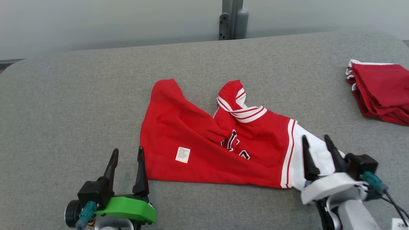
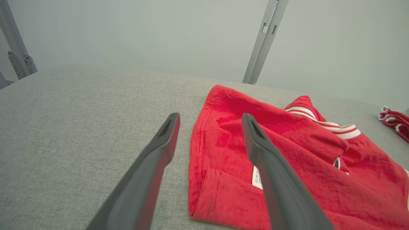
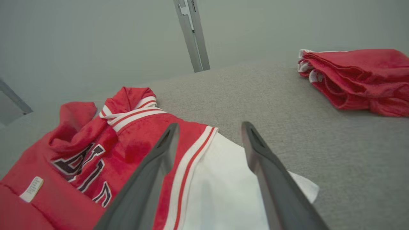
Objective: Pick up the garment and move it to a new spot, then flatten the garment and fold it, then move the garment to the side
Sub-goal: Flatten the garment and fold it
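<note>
- I've got the red jersey (image 1: 204,143) lying crumpled in the middle of the bench (image 1: 80,95).
- My left gripper (image 1: 127,151) is spread apart, just beside its near-left hem.
- My right gripper (image 1: 314,137) is spread over the white sleeve (image 1: 317,156), gripping nothing.
- A folded red pile (image 1: 380,92) sits far right.

The garment (image 1: 204,150) lies on the middle of the table (image 1: 80,95), with a folded pile of cloth (image 1: 380,92) well apart from it at the table's right edge and a post (image 1: 232,19) behind the table's far edge. The left gripper (image 1: 127,149) stands just beside the garment's near left corner, and the right gripper (image 1: 315,136) is over the sleeve (image 1: 298,163) at the garment's right end
</note>
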Motion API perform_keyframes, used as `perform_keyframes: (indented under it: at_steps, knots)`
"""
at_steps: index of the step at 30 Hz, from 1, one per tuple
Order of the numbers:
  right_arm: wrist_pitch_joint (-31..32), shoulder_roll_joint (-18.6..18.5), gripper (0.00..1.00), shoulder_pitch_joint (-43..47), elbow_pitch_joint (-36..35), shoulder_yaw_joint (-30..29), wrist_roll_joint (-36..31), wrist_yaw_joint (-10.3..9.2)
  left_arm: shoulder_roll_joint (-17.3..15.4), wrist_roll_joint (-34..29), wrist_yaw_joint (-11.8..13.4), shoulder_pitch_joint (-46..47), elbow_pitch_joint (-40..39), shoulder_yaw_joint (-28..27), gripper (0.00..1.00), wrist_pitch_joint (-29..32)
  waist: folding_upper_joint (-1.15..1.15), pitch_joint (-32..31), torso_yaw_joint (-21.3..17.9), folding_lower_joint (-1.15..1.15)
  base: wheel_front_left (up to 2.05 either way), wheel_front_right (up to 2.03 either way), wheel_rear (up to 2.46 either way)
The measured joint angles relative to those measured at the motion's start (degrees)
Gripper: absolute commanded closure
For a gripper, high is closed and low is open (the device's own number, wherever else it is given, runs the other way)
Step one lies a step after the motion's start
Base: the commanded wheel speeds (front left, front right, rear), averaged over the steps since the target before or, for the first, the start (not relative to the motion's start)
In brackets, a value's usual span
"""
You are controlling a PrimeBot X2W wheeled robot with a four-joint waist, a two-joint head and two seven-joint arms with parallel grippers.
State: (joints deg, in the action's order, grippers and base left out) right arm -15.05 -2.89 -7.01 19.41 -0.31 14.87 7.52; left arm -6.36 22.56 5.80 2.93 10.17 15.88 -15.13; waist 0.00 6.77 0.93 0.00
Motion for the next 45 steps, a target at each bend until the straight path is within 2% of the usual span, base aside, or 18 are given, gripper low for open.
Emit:
perform_keyframes:
  at_steps: [4,8,18,19,20,21,22,31,45]
  knots:
    - [0.7,-0.1,0.0,-5.2,2.0,10.0,-2.2,0.0,0.5,-0.2,-0.2,0.2,0.2,0.2,0.0,0.0,0.0,0.3,1.5,0.0,0.0,0.0,0.0]
    - [3.2,-2.2,0.0,-11.6,5.9,19.0,-1.8,0.0,1.1,-0.5,-0.5,0.5,0.3,0.3,0.0,0.0,0.0,0.6,3.6,0.0,0.0,0.0,0.0]
    - [9.0,-6.4,0.0,-23.5,17.8,34.8,6.5,0.01,2.6,-0.6,-1.1,1.3,0.7,0.4,0.0,0.0,0.0,1.9,11.0,0.0,0.0,0.0,0.0]
    - [10.0,-6.9,0.2,-24.3,18.9,36.0,7.3,0.01,2.7,-0.6,-1.1,1.3,0.7,0.2,0.0,0.0,0.0,2.0,11.8,0.0,0.0,0.0,0.0]
    - [10.9,-7.3,0.66,-25.1,20.0,36.7,8.3,0.01,2.8,-0.6,-1.1,1.2,0.7,0.1,0.0,0.0,0.0,2.0,12.5,0.0,0.0,0.0,0.0]
    - [11.7,-7.8,0.96,-25.9,20.9,37.2,9.4,0.0,2.9,-0.6,-1.2,1.2,0.7,0.0,0.0,0.0,0.0,2.1,13.2,0.0,0.0,0.0,0.0]
    - [12.4,-8.2,1.0,-26.8,21.8,37.5,10.5,0.01,3.0,-0.6,-1.3,1.2,0.8,-0.1,0.0,0.0,0.0,2.2,13.9,0.0,0.0,0.0,0.0]
    - [9.9,-12.3,1.0,-36.9,26.1,38.0,12.2,0.01,3.4,-0.5,-1.5,1.1,0.7,-0.3,0.0,0.0,0.0,3.2,17.6,0.0,0.0,0.0,0.0]
    - [5.9,-17.0,1.0,-52.5,37.6,35.6,9.1,0.01,3.4,0.6,-1.2,1.9,0.0,2.4,0.0,0.0,0.0,5.7,21.0,0.0,0.0,0.0,0.0]
